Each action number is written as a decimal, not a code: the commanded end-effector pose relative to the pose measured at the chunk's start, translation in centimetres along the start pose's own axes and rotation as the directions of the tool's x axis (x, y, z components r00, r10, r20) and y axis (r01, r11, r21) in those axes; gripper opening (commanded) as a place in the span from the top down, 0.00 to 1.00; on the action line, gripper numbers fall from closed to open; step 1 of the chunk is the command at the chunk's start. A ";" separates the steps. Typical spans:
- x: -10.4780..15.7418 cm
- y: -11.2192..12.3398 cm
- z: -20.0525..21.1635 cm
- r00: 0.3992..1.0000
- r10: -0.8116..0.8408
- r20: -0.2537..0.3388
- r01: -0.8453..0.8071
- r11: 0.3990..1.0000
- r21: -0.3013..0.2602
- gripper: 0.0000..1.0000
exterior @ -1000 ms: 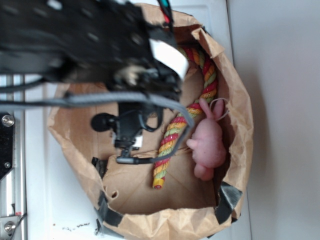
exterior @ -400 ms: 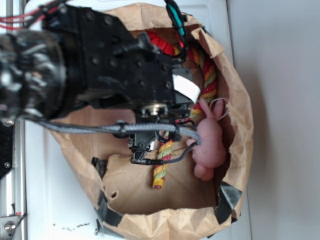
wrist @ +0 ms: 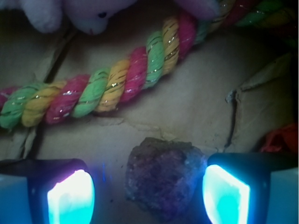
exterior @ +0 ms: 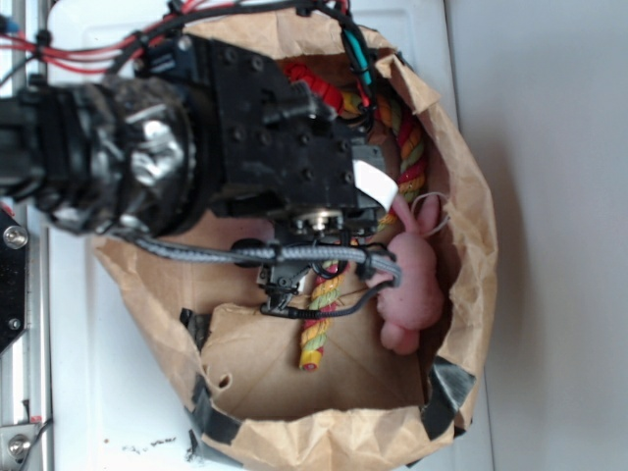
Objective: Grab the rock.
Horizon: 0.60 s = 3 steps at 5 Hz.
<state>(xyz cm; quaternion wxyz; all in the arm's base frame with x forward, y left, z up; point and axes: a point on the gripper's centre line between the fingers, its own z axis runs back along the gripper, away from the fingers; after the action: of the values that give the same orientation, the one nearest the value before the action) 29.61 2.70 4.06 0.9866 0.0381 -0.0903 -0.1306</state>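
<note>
No words, brand marks, labels or numbers can be read anywhere in either view; nothing printed shows on any surface.

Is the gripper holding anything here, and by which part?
Nothing is held. The gripper is open, its fingers either side of the rock with gaps showing.

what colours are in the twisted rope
Pink, green and yellow strands with glittery thread; the rope shows best in the wrist view.
</note>
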 end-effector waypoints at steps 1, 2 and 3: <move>0.7 -0.1 -1.1 0.999 -0.043 0.023 0.042 0.998 0.053 0.00; 0.5 -0.2 -1.8 0.998 -0.054 0.021 0.052 0.996 0.070 0.00; 0.3 -0.2 -1.7 0.998 -0.056 0.020 0.055 0.997 0.062 0.01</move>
<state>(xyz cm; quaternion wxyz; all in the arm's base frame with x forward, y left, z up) 30.00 2.94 2.37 0.9829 0.0684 -0.0945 -0.1423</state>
